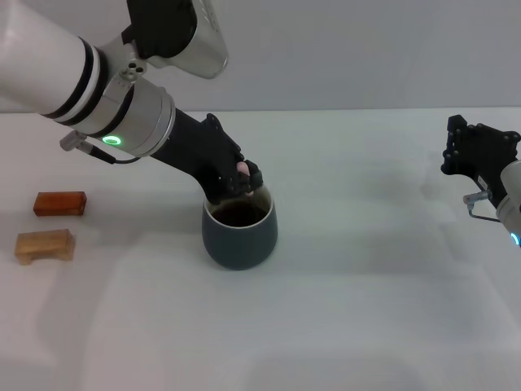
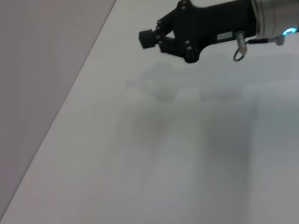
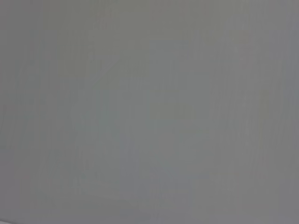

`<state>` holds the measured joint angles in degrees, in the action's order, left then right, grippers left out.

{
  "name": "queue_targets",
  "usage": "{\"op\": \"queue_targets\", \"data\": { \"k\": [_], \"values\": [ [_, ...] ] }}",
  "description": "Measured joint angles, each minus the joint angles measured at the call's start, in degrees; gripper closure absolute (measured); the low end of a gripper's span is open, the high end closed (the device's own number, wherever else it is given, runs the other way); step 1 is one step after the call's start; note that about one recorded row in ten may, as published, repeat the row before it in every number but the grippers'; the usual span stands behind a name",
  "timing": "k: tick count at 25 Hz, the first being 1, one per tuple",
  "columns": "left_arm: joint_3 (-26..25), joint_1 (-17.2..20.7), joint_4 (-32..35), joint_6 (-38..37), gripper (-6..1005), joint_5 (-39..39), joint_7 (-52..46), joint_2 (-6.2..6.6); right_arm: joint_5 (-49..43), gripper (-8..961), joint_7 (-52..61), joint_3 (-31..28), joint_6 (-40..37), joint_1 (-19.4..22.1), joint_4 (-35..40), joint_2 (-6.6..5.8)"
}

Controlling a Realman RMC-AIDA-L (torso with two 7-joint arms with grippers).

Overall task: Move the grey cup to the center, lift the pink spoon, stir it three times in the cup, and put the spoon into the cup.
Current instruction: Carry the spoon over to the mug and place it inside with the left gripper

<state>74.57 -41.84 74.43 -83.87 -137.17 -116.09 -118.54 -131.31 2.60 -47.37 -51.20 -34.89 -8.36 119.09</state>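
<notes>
1. Where the white table [image 1: 366, 309] is at its middle, the grey cup [image 1: 239, 232] stands upright, dark brown liquid inside, pale inner rim showing.
2. Pink spoon [image 1: 242, 168]: only a small pale pink bit of the handle shows, just above the cup's far rim, pinched in the left gripper [image 1: 238, 181]. Its bowl end is hidden, so I can't tell if it reaches the liquid.
3. Left gripper: right over the cup's far rim, black fingers drawn in on the spoon handle, tips at or just inside the mouth of the cup.
4. Left arm: comes in from the cup's far left, slanting down to it; white upper link, silver wrist ring with a green light, black hand section pointing down and to the right.
5. Right gripper [image 1: 457, 147]: well to the right of the cup, off the table surface, parked. In the left wrist view [image 2: 150, 38] its fingertips sit pressed together with nothing between them.
6. Two small blocks lie well to the left of the cup: an orange-brown block [image 1: 59, 203] and, nearer the robot, a tan block [image 1: 45, 245], close together but apart.
7. Right wrist view: plain grey surface only.
</notes>
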Motion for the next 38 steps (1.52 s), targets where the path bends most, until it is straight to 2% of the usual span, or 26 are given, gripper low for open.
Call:
{"op": "queue_targets", "data": {
  "k": [10,21,31,38],
  "values": [
    [-1.58,0.28,0.23,0.39,835,-3.22,0.21,0.31,-0.1,949,0.02,0.0,-0.04,0.0,-0.51,0.0],
    [-2.11,0.61,2.42,-5.16,835,-5.11,-0.83,0.43,-0.26,948,0.03,0.13,-0.04,-0.09,-0.75,0.0],
    [-2.01,0.74,2.54,-5.64,834,0.06,-0.28,0.18,-0.26,948,0.05,0.22,-0.04,0.0,-1.32,0.0],
    [-1.75,0.4,-0.73,-0.2,834,2.19,1.51,0.08,-0.18,948,0.04,0.36,-0.03,0.33,-1.43,0.12]
  ]
}}
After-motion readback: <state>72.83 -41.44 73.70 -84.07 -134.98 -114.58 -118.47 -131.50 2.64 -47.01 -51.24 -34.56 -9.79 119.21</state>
